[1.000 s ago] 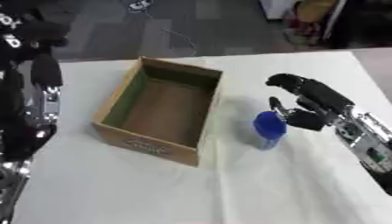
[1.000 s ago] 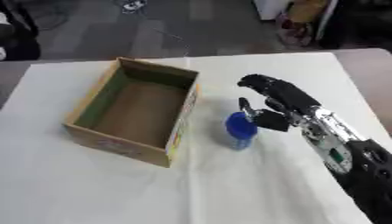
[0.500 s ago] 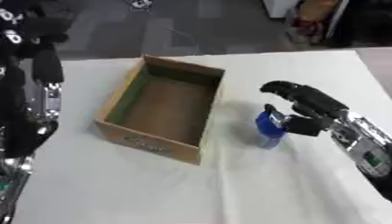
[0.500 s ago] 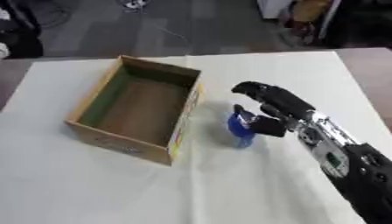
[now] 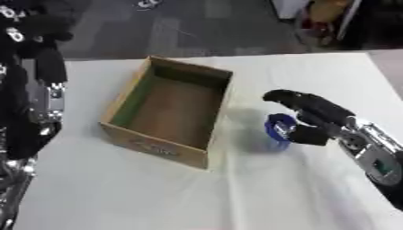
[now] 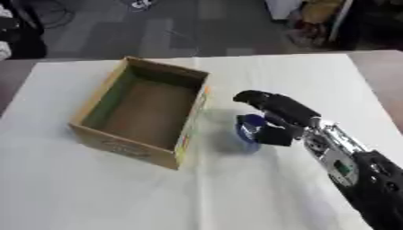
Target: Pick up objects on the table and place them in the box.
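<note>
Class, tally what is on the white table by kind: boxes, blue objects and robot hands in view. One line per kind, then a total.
Box: 1
Blue object: 1
Hands: 2, the right hand at the blue object, the left hand at the view's left edge
Total: 4

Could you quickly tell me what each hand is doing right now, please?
Left hand: raised at the left edge, fingers cannot be told.
Right hand: fingers open at the blue object beside the box.
</note>
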`<state>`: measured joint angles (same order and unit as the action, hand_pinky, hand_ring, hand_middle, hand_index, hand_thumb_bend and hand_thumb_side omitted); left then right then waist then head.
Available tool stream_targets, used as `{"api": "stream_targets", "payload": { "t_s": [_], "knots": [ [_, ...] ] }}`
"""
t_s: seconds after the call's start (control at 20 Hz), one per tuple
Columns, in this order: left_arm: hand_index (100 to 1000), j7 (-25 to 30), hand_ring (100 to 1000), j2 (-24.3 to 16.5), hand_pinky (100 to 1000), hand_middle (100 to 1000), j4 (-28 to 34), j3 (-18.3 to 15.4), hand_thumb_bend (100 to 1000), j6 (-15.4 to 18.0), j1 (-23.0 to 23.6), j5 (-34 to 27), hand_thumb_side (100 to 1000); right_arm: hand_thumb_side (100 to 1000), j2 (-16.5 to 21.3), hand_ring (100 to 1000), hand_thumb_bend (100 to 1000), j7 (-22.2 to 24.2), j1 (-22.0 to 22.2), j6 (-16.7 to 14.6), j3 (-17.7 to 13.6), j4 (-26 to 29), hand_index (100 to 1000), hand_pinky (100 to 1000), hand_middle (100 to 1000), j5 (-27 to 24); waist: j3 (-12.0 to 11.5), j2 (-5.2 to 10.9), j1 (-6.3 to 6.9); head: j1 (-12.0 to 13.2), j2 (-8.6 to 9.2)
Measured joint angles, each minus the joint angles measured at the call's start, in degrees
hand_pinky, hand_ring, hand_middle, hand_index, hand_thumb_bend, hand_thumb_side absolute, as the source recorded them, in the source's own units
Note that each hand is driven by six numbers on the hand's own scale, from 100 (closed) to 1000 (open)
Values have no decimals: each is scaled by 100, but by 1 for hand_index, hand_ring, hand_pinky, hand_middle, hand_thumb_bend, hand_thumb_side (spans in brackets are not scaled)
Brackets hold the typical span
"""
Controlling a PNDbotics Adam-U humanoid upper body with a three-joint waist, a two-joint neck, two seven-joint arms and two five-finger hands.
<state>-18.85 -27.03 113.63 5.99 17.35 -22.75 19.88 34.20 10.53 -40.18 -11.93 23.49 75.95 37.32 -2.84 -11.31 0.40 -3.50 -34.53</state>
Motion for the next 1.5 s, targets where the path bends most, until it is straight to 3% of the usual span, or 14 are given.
{"api": "stream_targets", "payload": {
  "t_s": [0.6,0.65,0.8,1.5],
  "knots": [
    [761,2,698,0,663,899,0,0,100,0,53,9,763,1000,-102,961,100,621,85,-87,37,-112,1000,859,1000,-166,-13,-5,-4,0,5],
    [761,2,698,0,663,900,0,0,100,0,53,10,793,1000,-102,962,100,650,92,-90,33,-116,1000,860,1000,-182,-12,-5,-1,0,5],
    [761,1,698,0,663,899,0,0,100,1,54,11,763,1000,-100,976,100,680,93,-102,2,-150,1000,876,1000,-183,-12,-5,6,0,5],
    [761,-16,699,0,664,899,0,0,100,19,49,11,762,1000,19,1000,100,59,97,-145,-73,-151,1000,924,1000,451,-16,-44,22,-1,-2]
  ]
}}
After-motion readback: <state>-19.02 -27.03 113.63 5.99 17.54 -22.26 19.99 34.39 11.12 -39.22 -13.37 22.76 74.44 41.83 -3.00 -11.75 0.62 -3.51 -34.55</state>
